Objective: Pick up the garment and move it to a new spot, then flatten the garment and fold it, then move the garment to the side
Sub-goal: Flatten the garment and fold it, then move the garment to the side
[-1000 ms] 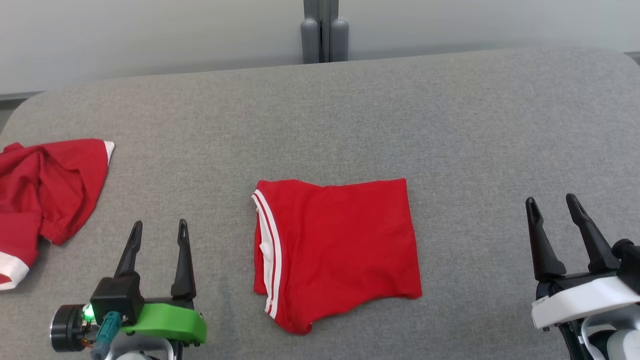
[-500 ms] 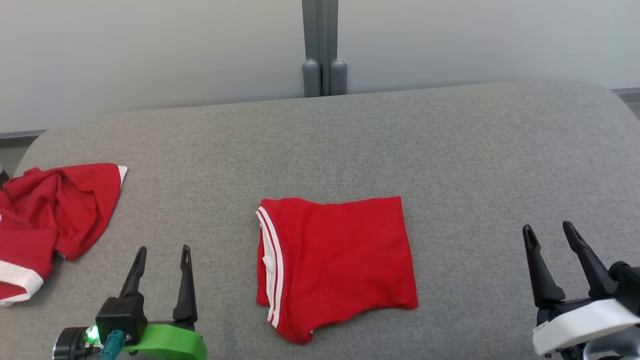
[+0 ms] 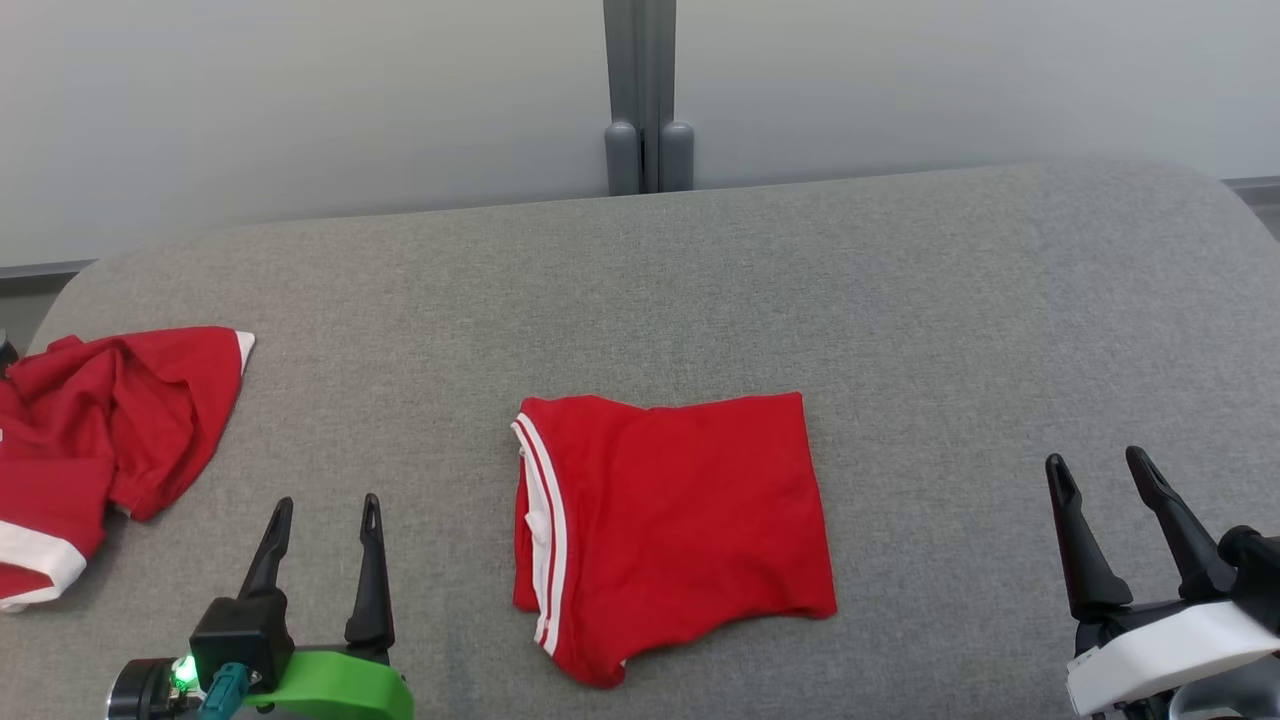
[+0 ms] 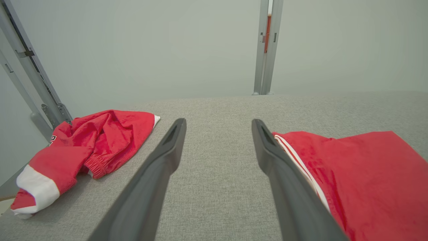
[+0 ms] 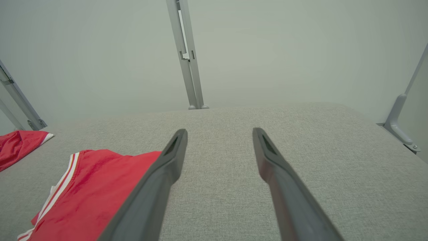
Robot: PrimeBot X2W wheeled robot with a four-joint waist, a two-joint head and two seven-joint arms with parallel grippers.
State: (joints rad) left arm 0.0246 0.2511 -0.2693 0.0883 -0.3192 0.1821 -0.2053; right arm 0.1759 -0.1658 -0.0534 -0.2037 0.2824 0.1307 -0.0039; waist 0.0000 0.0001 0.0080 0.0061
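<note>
A red garment (image 3: 675, 525) with white stripes along its left edge lies folded into a rough square in the middle of the grey padded table (image 3: 900, 300). It also appears at the right of the left wrist view as the garment (image 4: 361, 180) and at the lower left of the right wrist view as the garment (image 5: 100, 187). My left gripper (image 3: 325, 508) hovers open to its left, near the front edge, holding nothing. My right gripper (image 3: 1100, 462) stands open well to the garment's right, also empty.
A second red garment (image 3: 90, 440) with white cuffs lies crumpled at the table's left edge, seen too as the crumpled garment (image 4: 87, 150). A grey post (image 3: 645, 100) rises behind the table's far edge against a pale wall.
Over the second the head camera tilted up, so the whole scene sits lower in the picture. Since half a second ago nothing has visibly moved.
</note>
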